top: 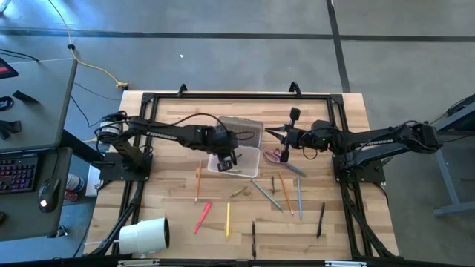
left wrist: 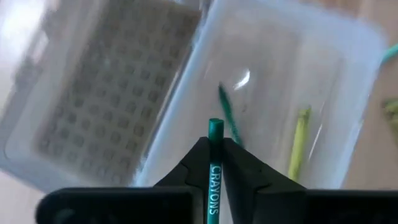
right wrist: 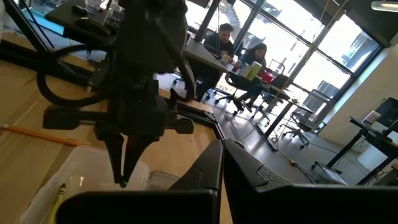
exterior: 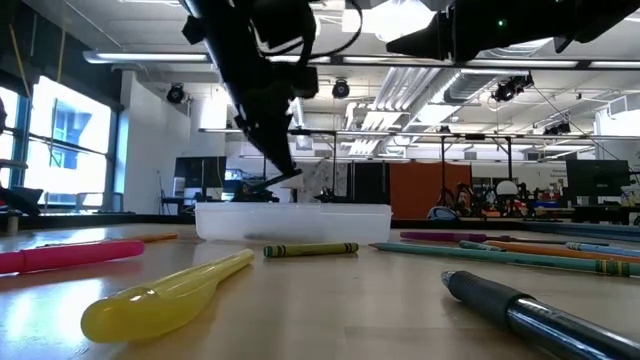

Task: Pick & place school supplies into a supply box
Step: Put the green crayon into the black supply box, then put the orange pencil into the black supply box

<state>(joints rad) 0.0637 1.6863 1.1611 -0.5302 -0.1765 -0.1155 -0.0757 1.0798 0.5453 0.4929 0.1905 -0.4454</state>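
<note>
Left pincer (left wrist: pixel 214 163) clamped on one green crayon (left wrist: pixel 214 180) over supply box (left wrist: pixel 323 68) (one dark green and one yellow-green crayon (left wrist: pixel 298 143) inside).

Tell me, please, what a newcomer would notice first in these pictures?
First, the left gripper above the open supply box at the table's centre, with a green crayon between its fingers. Next, the pens and pencils scattered on the table nearer the front edge, and the big white roll at the front left corner.

hidden: supply box (top: pixel 239 148) partly under left pincer (top: pixel 228 158) | blurred: green crayon (left wrist: pixel 215 171) tip
</note>
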